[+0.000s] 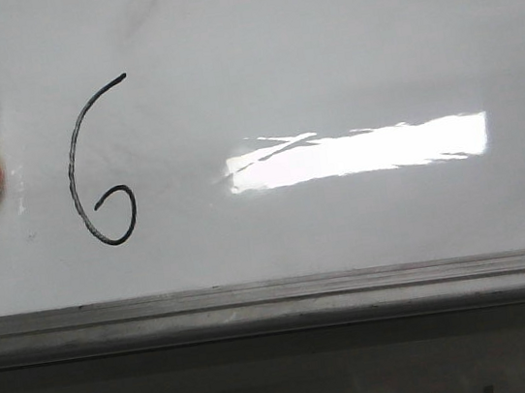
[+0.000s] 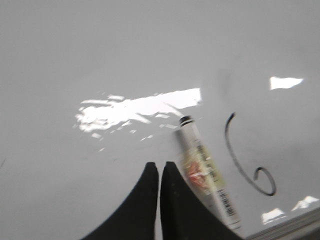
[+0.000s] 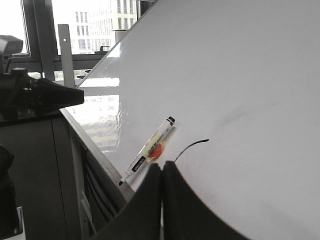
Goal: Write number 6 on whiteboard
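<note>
the number 6 is drawn — both pincers pressed together, empty; a careless sweep could smear its wet ink.

The left pincer is showing in its wrist view with both black fingers pressing together, nothing between them. The right pincer is likewise sitting closed and empty, its fingertips meeting.
</note>
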You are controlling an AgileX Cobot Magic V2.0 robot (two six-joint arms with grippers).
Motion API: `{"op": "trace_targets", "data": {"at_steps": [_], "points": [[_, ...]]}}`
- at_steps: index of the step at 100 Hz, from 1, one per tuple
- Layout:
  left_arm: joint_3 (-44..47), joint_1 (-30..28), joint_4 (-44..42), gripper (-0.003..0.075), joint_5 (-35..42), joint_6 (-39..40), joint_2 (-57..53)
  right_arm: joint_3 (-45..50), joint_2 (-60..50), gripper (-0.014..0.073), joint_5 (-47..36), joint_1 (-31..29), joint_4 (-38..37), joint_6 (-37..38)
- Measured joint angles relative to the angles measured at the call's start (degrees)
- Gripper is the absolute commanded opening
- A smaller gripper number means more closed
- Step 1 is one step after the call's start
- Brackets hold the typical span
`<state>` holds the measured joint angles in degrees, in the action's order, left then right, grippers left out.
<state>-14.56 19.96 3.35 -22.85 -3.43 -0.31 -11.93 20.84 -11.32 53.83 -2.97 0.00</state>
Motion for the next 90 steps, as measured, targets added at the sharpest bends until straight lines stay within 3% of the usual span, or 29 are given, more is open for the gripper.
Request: {"op": "trace_targets", "data": {"at_steps": [15,34,52,90], "points": [[6.1,-9.4,0.0,-0.002,1.2,2.6,0.0,0.0,0.0,-0.0064,0.0,0.0,0.0,0.0],[14.1,-17.0,0.0,-0.002,6.6,5.7,0.0,0.0,0.0,-0.0064,0.0,0.0,0.0,0.0],[14.6,-17.8,-2.1,-0.002,4.0,11.6,0.0,0.0,0.0,-0.0064,0.0,0.0,0.0,0.0],[14.6,-17.8,-2.1,-0.002,3.5,12.4,0.0,0.0,0.0,-0.0064,0.0,0.0,0.0,0.0]]}}
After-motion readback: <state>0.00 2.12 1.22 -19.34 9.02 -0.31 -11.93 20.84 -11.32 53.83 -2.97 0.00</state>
